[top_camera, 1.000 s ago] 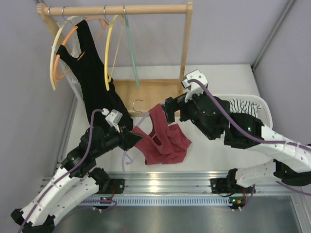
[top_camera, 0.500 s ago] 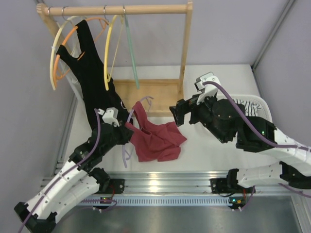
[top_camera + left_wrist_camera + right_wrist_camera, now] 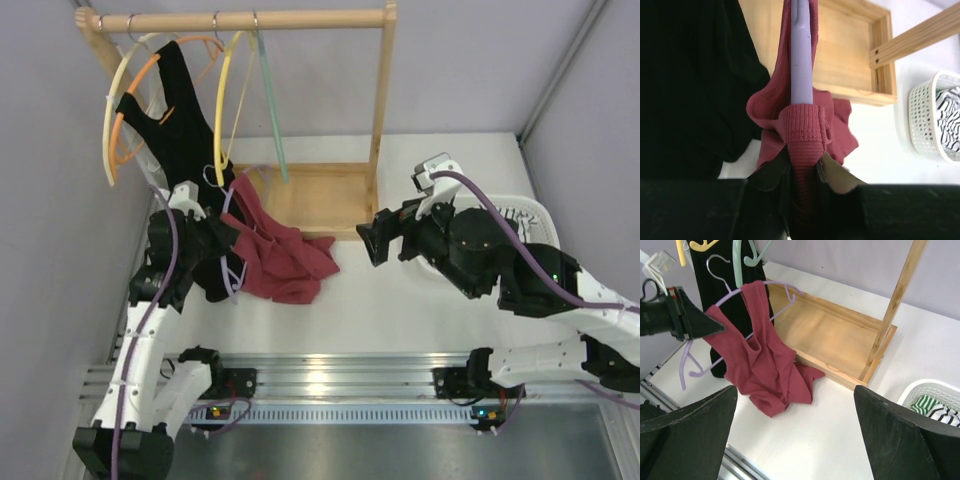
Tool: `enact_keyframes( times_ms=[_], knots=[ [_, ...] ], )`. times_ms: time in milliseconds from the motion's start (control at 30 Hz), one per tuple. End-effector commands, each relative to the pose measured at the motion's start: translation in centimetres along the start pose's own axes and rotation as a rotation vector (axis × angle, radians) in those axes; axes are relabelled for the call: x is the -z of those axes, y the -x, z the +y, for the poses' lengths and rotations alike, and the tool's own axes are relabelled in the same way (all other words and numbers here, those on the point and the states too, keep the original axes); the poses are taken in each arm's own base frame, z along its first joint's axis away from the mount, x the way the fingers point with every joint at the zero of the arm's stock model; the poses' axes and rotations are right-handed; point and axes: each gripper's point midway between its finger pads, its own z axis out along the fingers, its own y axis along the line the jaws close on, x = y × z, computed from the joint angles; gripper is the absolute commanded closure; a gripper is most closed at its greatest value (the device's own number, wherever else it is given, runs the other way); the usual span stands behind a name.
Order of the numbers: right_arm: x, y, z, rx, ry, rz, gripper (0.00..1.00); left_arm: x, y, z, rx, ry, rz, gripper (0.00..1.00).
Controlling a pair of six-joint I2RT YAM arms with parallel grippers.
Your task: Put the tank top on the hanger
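Maroon tank top (image 3: 280,258) is draping off the lavender hanger (image 3: 801,60) onto the worktop (image 3: 420,320), my left tool (image 3: 802,172) pinching both together, right tool (image 3: 372,238) gaping empty; I am expecting it to stay on the hanger.

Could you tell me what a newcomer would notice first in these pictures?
The maroon tank top, draped over the lavender hanger and pinched in the left gripper, hangs at the table's left by the wooden rack. The right gripper gapes open and empty at centre, near the white basket.
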Motion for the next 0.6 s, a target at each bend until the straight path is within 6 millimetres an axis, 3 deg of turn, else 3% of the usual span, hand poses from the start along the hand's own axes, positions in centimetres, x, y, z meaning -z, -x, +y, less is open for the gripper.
enact_keyframes(
  times_ms=[0, 200, 233, 400, 500, 567],
  knots=[
    [0.4, 0.3, -0.1, -0.012, 0.005, -0.002, 0.00, 1.7, 6.9, -2.8, -0.103, -0.136, -0.167, 1.00],
    [0.4, 0.6, 0.0, 0.001, 0.007, 0.002, 0.00, 2.7, 11.1, -2.1, -0.146, -0.098, -0.187, 1.00],
    [0.5, 0.8, 0.0, -0.001, 0.008, 0.000, 0.00, 3.3, 12.4, -2.5, -0.171, -0.090, -0.207, 1.00],
    [0.2, 0.7, 0.2, 0.018, 0.007, 0.011, 0.00, 4.1, 14.8, -3.6, -0.205, -0.086, -0.208, 1.00],
    [0.1, 0.8, 0.3, 0.022, 0.009, 0.010, 0.00, 5.5, 17.6, -5.0, -0.250, -0.088, -0.256, 1.00],
    [0.0, 0.9, 0.5, 0.024, 0.010, 0.011, 0.00, 5.3, 18.1, -4.6, -0.255, -0.056, -0.233, 1.00]
  ],
)
